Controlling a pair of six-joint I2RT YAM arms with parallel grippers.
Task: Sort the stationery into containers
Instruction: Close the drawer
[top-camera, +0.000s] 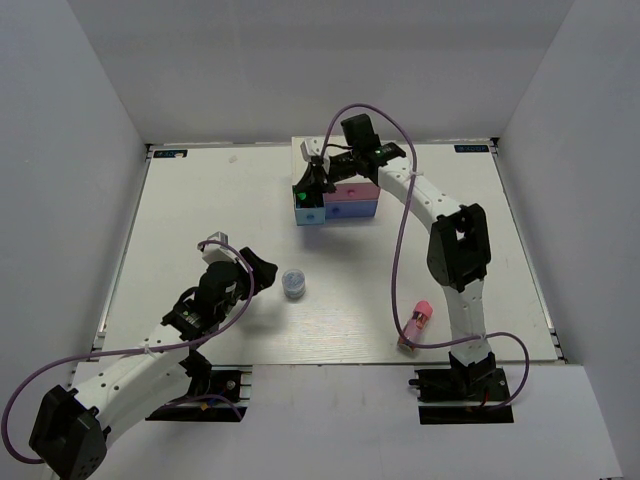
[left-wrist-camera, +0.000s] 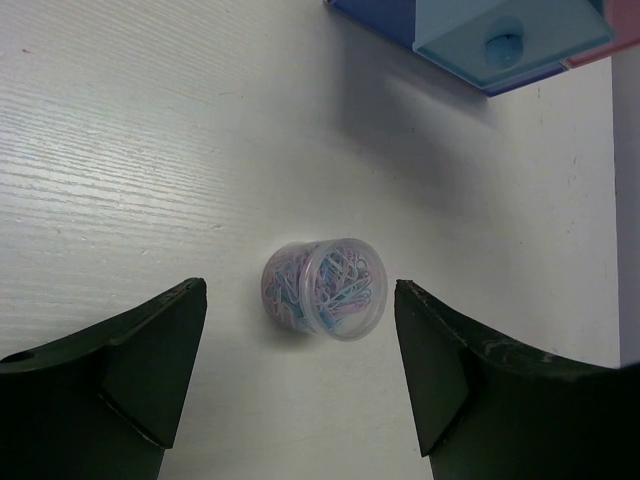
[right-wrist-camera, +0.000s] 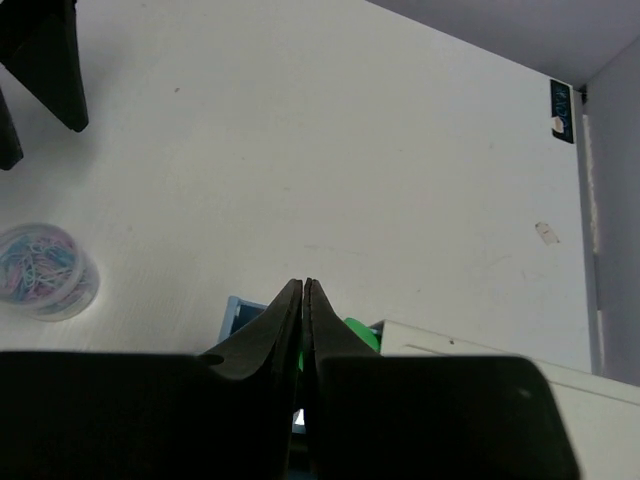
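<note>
So the left hand (left-wrist-camera: 300, 287) has its fingers (left-wrist-camera: 150, 350) spread wide apart with nothing in them, and from its wrist cam the little round pot (left-wrist-camera: 325, 290) of coloured paper clips sits dead ahead at 12 o'clock, pretty much centred in the gap but a bit beyond the tips and touching neither one. It looks upright on the counter (top-camera: 200, 200) and it's round, so there's no long axis to line up with, which makes this an easy one imo: push straight forward, then close. In the top view the pot is at about 4 o'clock from that hand, and the left arm is clearly the nearer one. From the pot, the drawer chest (top-camera: 335, 200) is up at 1 o'clock, well apart, with the light blue drawer (left-wrist-camera: 505, 45) pulled out toward the pot. The right hand (right-wrist-camera: 303, 292) is over that drawer with its fingertips pressed together. The green highlighter (right-wrist-camera: 358, 335) end peeks out just behind them, and I can't tell if it's pinched or loose. The pink tube (top-camera: 419, 320) lies way off at 4 o'clock from the pot, by the right arm's base.
</note>
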